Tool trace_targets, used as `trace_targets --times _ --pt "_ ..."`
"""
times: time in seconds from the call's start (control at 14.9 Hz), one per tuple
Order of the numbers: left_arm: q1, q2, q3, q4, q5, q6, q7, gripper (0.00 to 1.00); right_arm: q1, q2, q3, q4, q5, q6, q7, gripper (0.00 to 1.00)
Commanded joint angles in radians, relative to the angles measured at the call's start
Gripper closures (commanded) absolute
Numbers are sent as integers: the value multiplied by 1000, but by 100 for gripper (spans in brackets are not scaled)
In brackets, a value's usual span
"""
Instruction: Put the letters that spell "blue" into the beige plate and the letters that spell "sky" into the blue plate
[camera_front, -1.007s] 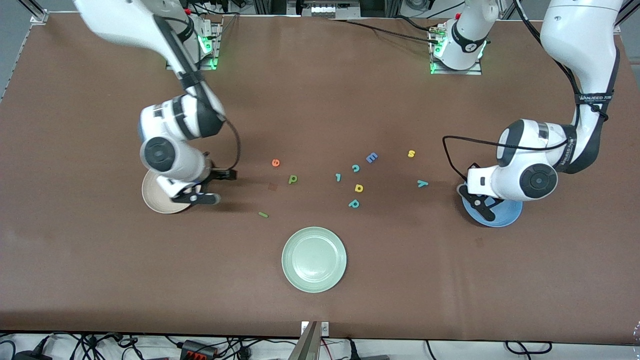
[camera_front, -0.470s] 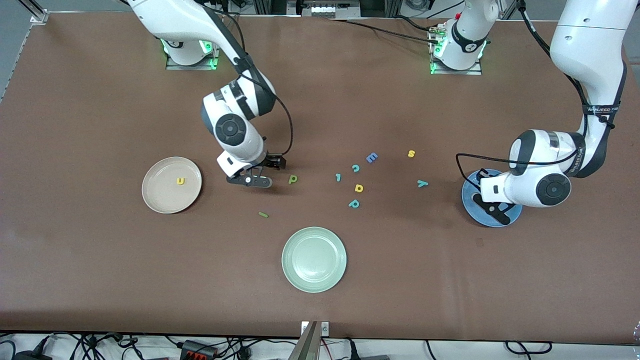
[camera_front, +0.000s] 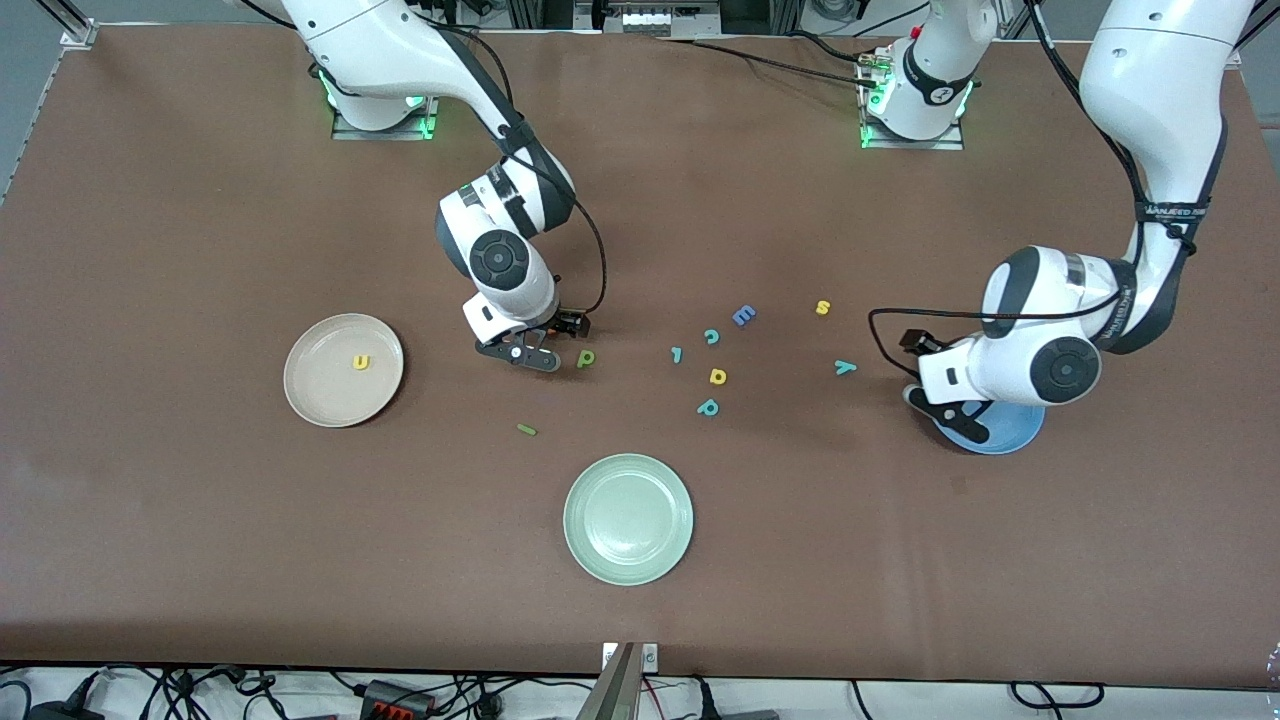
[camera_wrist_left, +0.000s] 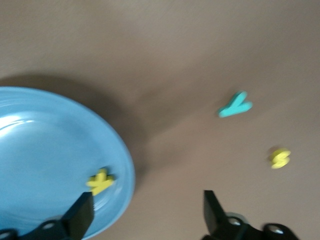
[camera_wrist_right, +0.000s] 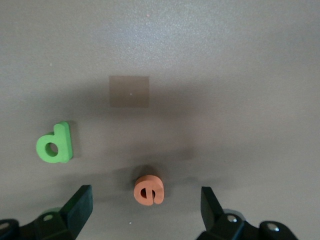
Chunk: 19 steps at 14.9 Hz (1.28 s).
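Note:
My right gripper (camera_front: 520, 352) hangs open low over the orange e (camera_wrist_right: 148, 190), which lies between its fingers (camera_wrist_right: 80, 202), untouched. The green d (camera_front: 586, 357) lies beside it, and the green l (camera_front: 526, 430) nearer the camera. The yellow u (camera_front: 360, 362) rests in the beige plate (camera_front: 305, 392). My left gripper (camera_front: 950, 412) is open over the blue plate's (camera_front: 1012, 436) edge. The yellow k (camera_wrist_left: 101, 181) lies in that plate (camera_wrist_left: 40, 150). The teal y (camera_front: 845, 367) and yellow s (camera_front: 822, 307) lie on the table near it.
A pale green plate (camera_front: 628, 519) sits near the front edge. Between the arms lie a blue m, a teal c (camera_front: 711, 336), a small teal letter (camera_front: 676, 353), a yellow letter (camera_front: 717, 376) and a teal p (camera_front: 708, 407).
My right gripper left the beige plate, with the u lying in it, and moved over the orange e. My left gripper opened over the blue plate and shifted toward its rim.

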<state>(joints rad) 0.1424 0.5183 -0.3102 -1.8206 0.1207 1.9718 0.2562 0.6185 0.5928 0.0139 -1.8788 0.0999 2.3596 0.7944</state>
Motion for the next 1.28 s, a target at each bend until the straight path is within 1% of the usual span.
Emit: trace_targets --times 0.0,0.07,0.13,0.2,0.27,0.4,0.47,0.54,0.6,0.74,0.81,0.87,0.94,1.01,1.14,1.21 --pt "-3 -9 -36 -26 -15 25 -103 0 7 12 -5 -2 15 12 19 20" --pt "-3 -9 -47 -46 -15 51 -127 0 6 13 -5 -2 15 12 19 27" --pt "-3 -11 -49 -77 -15 90 -150 0 6 13 -5 -2 17 12 19 31" --pt "-3 -14 -65 -113 -15 146 -184 0 4 13 -5 0 17 12 19 34" --pt "-3 -15 -82 -133 -15 176 -233 0 4 13 -5 0 18 13 19 35" --pt "-30 -12 -84 -134 -6 191 -310 0 4 24 -3 0 21 30 19 38" --pt "-38 -11 -82 -134 0 196 -334 0 4 25 -3 0 26 35 19 41" --pt "-38 -9 -82 -140 1 229 -363 0 4 25 -3 0 37 35 19 46" --pt "-40 -9 -82 -167 1 275 -388 0 4 24 -3 0 49 32 17 53" --pt "-41 -14 -82 -219 2 372 -442 0 4 22 -3 0 49 30 17 66" --pt "-52 -18 -79 -242 13 413 -460 0 4 24 -3 0 49 30 17 75" --pt "-52 -18 -79 -250 48 438 -468 0 3 21 -3 1 49 30 14 83" --pt "-52 -17 -79 -250 77 443 -497 0 -2 18 -3 3 49 26 11 86" --pt "-55 -14 -79 -249 106 444 -555 0 -3 13 -3 6 49 24 9 87" --pt "-61 -8 -82 -249 210 443 -664 0 -14 -14 -11 9 49 21 -6 87" --pt "-60 2 -82 -249 244 444 -679 0 -23 -34 -20 9 46 20 -23 87"
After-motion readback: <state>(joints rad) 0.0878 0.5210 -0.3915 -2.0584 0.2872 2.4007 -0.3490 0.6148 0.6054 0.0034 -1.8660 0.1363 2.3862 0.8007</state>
